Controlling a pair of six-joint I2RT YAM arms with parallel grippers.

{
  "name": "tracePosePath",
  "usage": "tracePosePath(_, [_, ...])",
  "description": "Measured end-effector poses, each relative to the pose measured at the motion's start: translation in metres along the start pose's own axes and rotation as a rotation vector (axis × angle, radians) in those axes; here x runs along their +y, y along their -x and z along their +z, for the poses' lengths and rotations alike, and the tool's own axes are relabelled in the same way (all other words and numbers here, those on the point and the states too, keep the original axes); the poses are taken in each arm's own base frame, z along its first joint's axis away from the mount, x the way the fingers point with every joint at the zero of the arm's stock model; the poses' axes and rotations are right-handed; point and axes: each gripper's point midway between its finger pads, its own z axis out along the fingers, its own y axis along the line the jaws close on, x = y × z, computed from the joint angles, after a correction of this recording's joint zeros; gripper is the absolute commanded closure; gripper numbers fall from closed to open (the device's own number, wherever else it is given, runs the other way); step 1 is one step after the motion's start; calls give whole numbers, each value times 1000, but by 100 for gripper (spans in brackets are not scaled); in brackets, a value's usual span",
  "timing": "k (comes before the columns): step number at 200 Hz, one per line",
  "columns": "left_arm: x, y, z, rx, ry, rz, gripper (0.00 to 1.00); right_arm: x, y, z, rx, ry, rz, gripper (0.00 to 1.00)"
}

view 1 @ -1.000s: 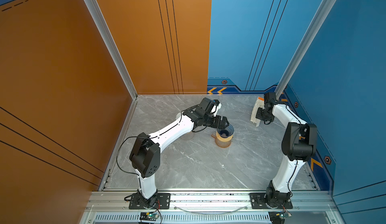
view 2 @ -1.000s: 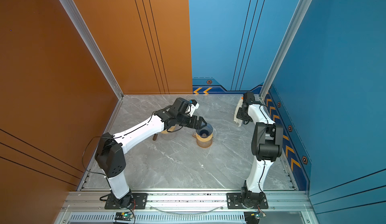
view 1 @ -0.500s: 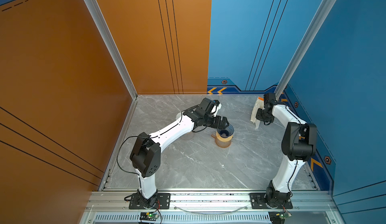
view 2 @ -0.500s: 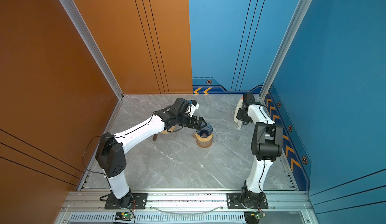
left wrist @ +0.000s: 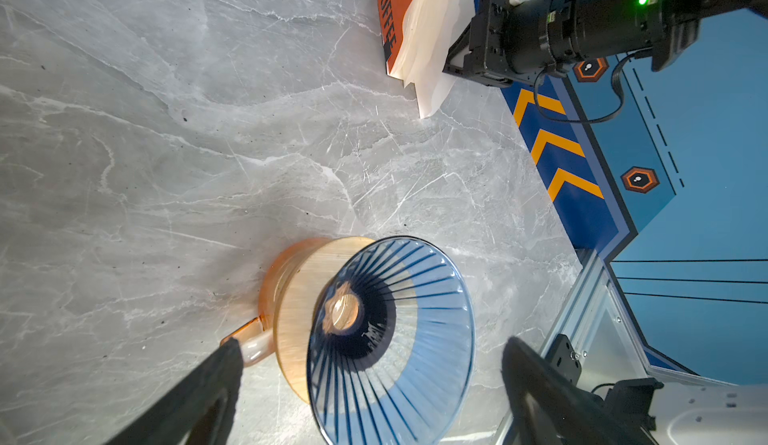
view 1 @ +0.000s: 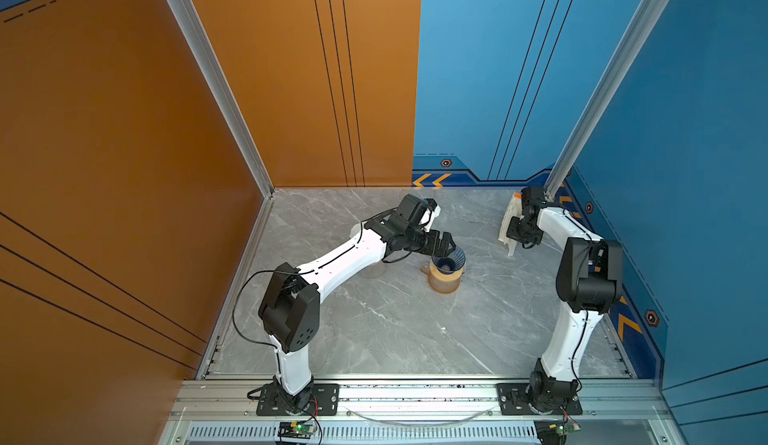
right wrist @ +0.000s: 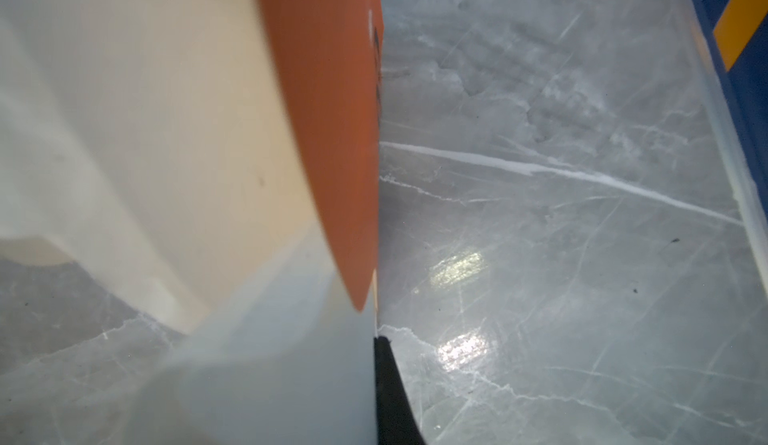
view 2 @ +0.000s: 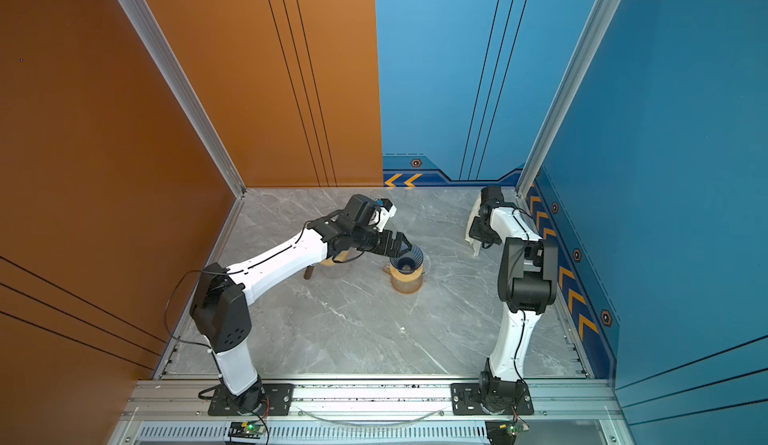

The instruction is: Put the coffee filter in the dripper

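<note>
The left pincer (view 1: 445, 242) hangs spread wide beside the blue dripper (view 1: 449, 261). Well apart, the right pincer (left wrist: 453, 63) pinches a white paper filter (left wrist: 432, 69).

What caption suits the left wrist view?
Open left gripper near the empty blue dripper on its amber server; beyond, right gripper pinching a white coffee filter beside the orange pack.

White arm links (view 1: 345, 256), black joints (view 1: 291, 314)
</note>
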Motion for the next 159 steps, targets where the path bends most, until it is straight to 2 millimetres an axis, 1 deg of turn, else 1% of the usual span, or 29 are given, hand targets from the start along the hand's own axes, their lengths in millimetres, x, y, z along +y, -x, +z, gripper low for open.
tracePosePath(29, [0, 0, 0, 0, 0, 0, 2, 3, 1, -1, -13, -4, -6, 100])
tracePosePath(51, [0, 0, 0, 0, 0, 0, 2, 3, 2, -8, -25, -6, -9, 100])
tracePosePath(71, [0, 0, 0, 0, 0, 0, 2, 1, 8, -22, -58, -8, -4, 100])
tracePosePath(118, [-1, 0, -1, -2, -1, 2, 2, 0, 27, -66, -161, 12, 12, 100])
tracePosePath(139, [-3, 1, -3, -4, -4, 5, 2, 1, 30, -78, -186, 23, 13, 100])
tracePosePath(159, [-8, 1, -8, -10, -10, 10, 2, 1, 27, -90, -200, 31, 9, 100])
